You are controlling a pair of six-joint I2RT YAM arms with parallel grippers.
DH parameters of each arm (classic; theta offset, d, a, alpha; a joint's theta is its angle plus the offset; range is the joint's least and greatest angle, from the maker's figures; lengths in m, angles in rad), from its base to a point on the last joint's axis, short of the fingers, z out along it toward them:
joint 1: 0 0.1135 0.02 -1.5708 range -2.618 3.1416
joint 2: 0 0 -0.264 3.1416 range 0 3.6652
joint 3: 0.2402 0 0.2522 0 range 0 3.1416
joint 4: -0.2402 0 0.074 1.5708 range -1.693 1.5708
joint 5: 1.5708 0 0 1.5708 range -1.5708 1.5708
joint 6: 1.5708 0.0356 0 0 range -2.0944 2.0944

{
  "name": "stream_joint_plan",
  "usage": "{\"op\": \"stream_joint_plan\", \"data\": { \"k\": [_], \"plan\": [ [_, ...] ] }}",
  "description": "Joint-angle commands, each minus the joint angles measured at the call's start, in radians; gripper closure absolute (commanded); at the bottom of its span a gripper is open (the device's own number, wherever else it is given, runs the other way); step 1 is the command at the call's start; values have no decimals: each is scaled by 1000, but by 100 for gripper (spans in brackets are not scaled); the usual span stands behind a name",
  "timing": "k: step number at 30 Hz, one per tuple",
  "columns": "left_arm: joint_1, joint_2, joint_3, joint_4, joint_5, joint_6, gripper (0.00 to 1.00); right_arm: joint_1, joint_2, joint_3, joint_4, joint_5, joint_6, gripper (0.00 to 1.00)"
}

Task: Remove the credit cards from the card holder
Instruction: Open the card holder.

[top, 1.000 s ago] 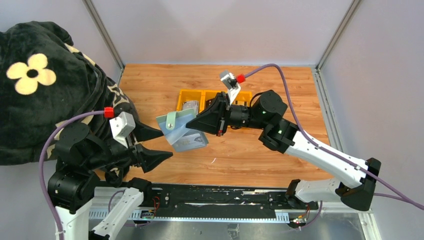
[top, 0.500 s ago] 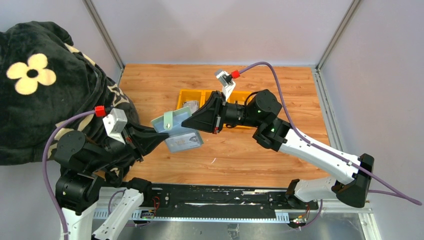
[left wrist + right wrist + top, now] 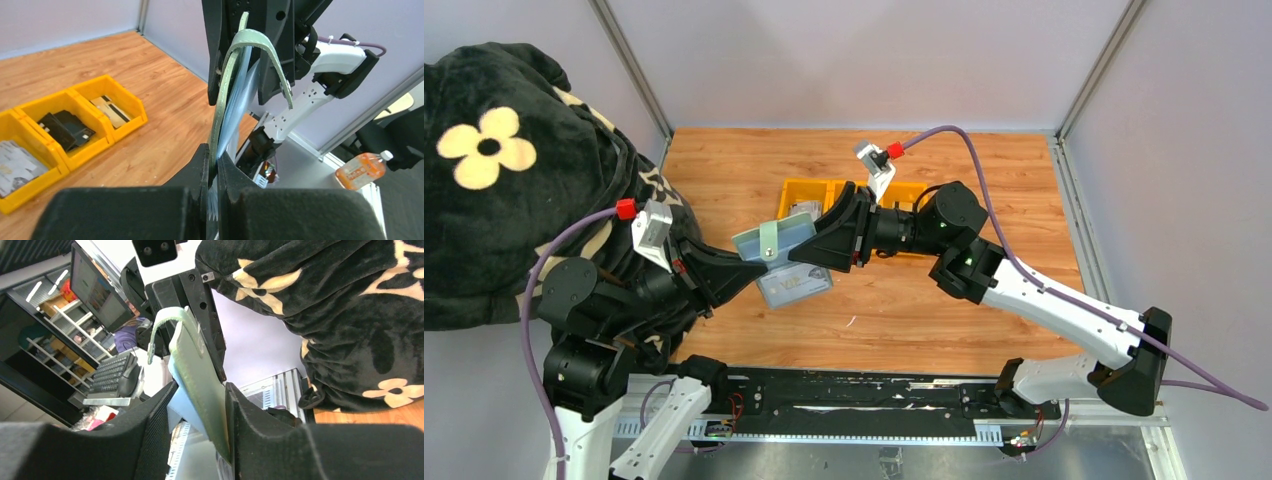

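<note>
- Card holder (image 3: pixel 772 240) is held aloft, just beside the yellow tray (image 3: pixel 804 183).
- Left gripper (image 3: pixel 213 156) is clamped on its edge.
- Right gripper (image 3: pixel 199 390) has its jaws parted, with the holder between them.

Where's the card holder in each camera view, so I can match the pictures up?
Top external: card holder in the centre, up off the table between the two arms.
Left wrist: edge-on, rising from the bottom centre.
Right wrist: edge-on, just left of centre.
Shared landmark: its snap tab, seen in all three.
</note>
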Motion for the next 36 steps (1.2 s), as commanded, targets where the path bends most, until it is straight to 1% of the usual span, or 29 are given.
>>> {"op": "stream_joint_plan", "data": {
  "k": [1, 3, 6, 9, 14, 18, 21, 25, 32, 36],
  "plan": [
    [0, 12, 4, 72, 22, -100, 100, 6, -39, -14, -32, -88, -71, 52],
    [0, 17, 6, 72, 36, -114, 100, 5, -56, -13, -81, -124, -138, 49],
    [0, 28, 19, 74, 70, -151, 100, 0, -83, -5, -186, -161, -264, 49],
    [0, 44, 35, 91, 122, -203, 100, -11, -101, -2, -220, -194, -326, 54],
    [0, 67, 62, 126, 195, -260, 100, -25, -125, -18, -205, -234, -359, 60],
    [0, 64, 54, 145, 224, -296, 100, -34, -140, -54, -85, -260, -323, 68],
    [0, 57, 41, 154, 242, -313, 100, -36, -125, -27, -99, -232, -330, 75],
    [0, 55, 37, 168, 257, -326, 100, -37, -77, 20, -104, -216, -334, 80],
    [0, 48, 24, 186, 294, -335, 100, -39, -63, 26, -55, -149, -329, 80],
    [0, 49, 16, 185, 306, -329, 100, -40, -65, 34, -29, -161, -320, 73]
  ]
}}
